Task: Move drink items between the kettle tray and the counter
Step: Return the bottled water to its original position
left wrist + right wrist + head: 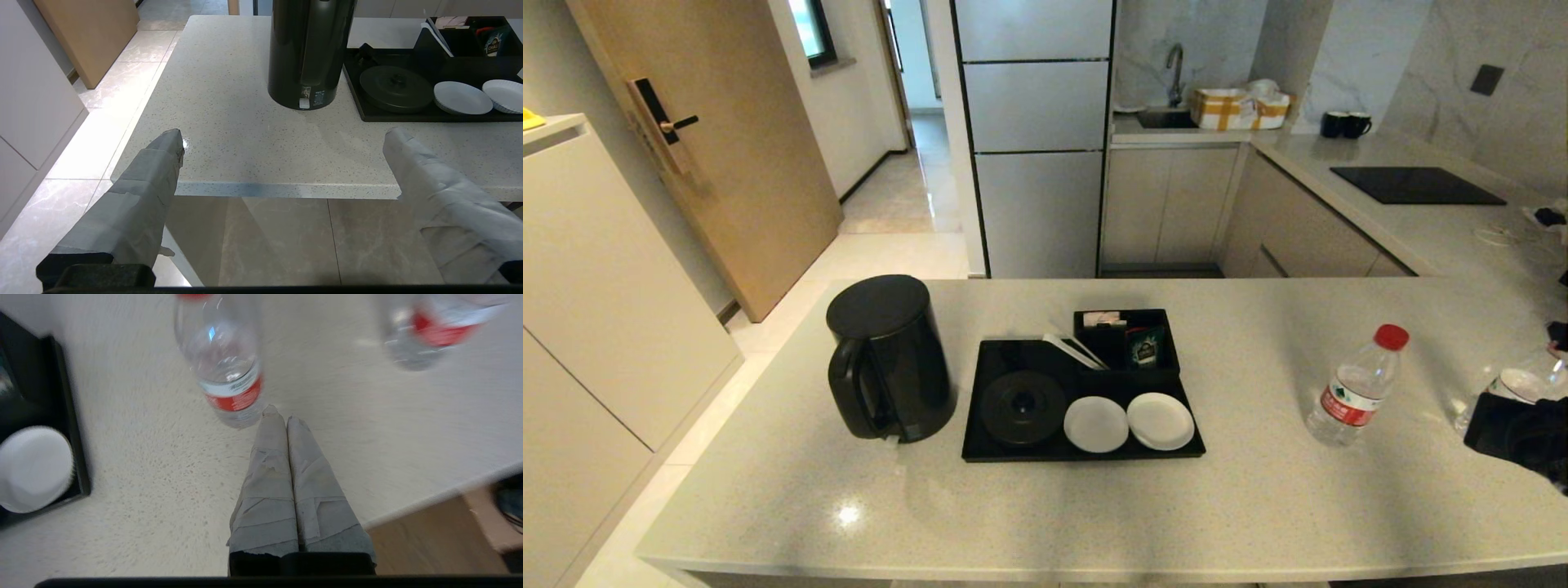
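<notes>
Two clear water bottles with red caps and red-and-white labels stand on the speckled counter [1094,506], right of the kettle tray [1005,353]. One bottle [1357,385] stands free. The other bottle [1523,382] is at the right edge, partly hidden behind my right arm's black wrist [1515,433]. In the right wrist view my right gripper [282,415] is shut and empty above the counter, its tips just short of the nearer bottle [229,375]; the second bottle [429,330] stands further off. My left gripper [284,136] hangs open and empty before the counter's front edge.
A black kettle [889,359] stands on the counter left of the tray. The tray holds a round kettle base [1022,407], two white saucers [1096,424] and a compartment box [1127,339] with sachets. A black cooktop [1414,185] lies at the back right.
</notes>
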